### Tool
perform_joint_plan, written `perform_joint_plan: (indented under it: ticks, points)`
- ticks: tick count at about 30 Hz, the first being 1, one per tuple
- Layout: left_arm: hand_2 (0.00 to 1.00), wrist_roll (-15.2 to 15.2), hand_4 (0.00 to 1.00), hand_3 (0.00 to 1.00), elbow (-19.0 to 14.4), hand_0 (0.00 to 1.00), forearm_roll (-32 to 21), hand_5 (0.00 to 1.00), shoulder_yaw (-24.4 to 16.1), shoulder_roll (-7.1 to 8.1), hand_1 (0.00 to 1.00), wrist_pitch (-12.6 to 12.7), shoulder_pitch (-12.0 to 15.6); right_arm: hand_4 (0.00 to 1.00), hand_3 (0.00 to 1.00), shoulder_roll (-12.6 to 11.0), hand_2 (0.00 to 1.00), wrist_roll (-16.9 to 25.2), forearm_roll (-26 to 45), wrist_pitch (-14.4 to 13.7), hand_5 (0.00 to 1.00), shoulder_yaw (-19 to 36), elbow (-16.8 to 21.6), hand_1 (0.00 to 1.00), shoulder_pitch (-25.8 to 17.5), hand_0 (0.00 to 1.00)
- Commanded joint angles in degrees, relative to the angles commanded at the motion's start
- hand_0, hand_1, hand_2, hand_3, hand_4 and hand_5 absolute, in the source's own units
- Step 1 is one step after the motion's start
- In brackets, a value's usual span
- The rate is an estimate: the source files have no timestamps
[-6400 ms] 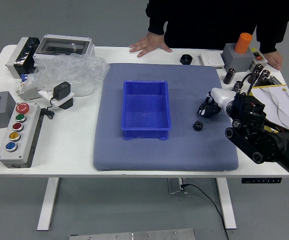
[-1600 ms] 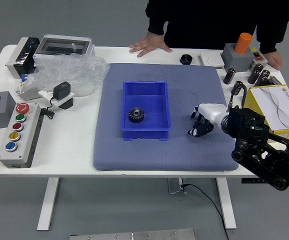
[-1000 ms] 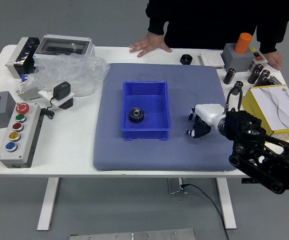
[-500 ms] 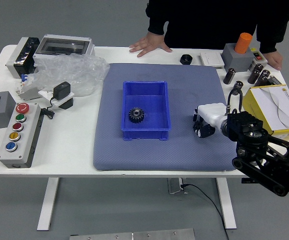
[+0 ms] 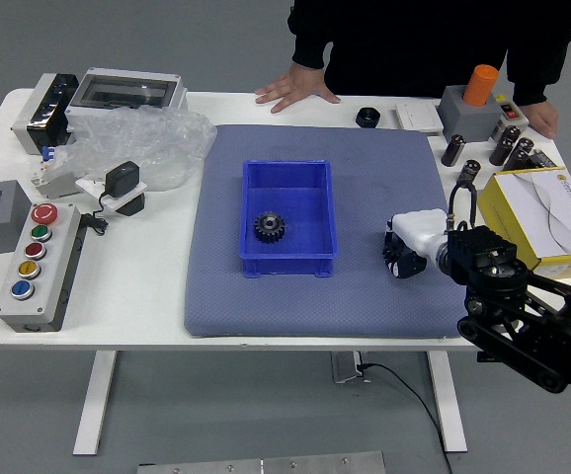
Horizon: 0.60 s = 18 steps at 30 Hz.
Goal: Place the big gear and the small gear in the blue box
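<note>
The robot's right arm (image 5: 523, 321) comes in from the right side, low over the near right part of the desk (image 5: 147, 316), and slants toward the far left. Its black, jointed forearm leads to the right hand (image 5: 404, 255), with a white cover (image 5: 420, 233) over its back. The hand reaches over the right part of the blue-grey mat (image 5: 256, 306), to the right of the blue box (image 5: 287, 265) and apart from it, with its dark underside turned down toward the mat. Whether its fingers are apart, together or clamped on something cannot be told from this view. A black cable (image 5: 451, 202) loops up above the wrist.

The big gear (image 5: 270, 227) lies inside the blue box, near its left wall, with its toothed rim showing. Where the small gear is cannot be made out.

At the far side stands a person in black (image 5: 419, 44). One of the person's hands (image 5: 295, 87) is pressed flat on the desk beyond the mat, digits spread; the other hand (image 5: 542, 118) rests at the desk's far right edge, beside the grey block with the orange cylinder (image 5: 481, 85).
</note>
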Motion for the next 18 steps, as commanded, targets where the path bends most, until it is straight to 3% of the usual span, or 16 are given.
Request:
perform_joint_plan:
  ticks: [1,2,7,8,18]
  points:
    - [0.811,0.0,0.731,0.847,0.0,0.842,0.0,0.276,0.0,0.00,0.805,0.0,0.0,0.653,0.617,0.0,0.562,0.0,-0.1,-0.1,0.301,0.0,0.0,0.537,0.0,0.658]
    - [0.812,0.0,0.731,0.847,0.0,0.842,0.0,0.276,0.0,0.00,0.805,0.0,0.0,0.683,0.581,0.1,0.520,0.0,-0.3,-0.4,0.227,0.1,0.0,0.514,-0.1,0.661]
    - [0.812,0.0,0.731,0.847,0.0,0.842,0.0,0.276,0.0,0.00,0.805,0.0,0.0,0.683,0.581,0.3,0.520,0.2,-1.1,-1.7,0.227,0.3,0.0,0.514,-0.4,0.661]
    - [0.812,0.0,0.731,0.847,0.0,0.842,0.0,0.277,0.0,0.00,0.805,0.0,0.1,0.707,0.539,0.3,0.499,0.2,-1.3,-1.9,0.148,0.4,0.0,0.491,-0.4,0.656]
    - [0.812,0.0,0.731,0.847,0.0,0.842,0.0,0.276,0.1,-0.01,0.805,0.0,0.1,0.715,0.519,0.4,0.483,0.8,-2.6,-3.3,0.096,0.7,-0.2,0.485,-0.8,0.644]
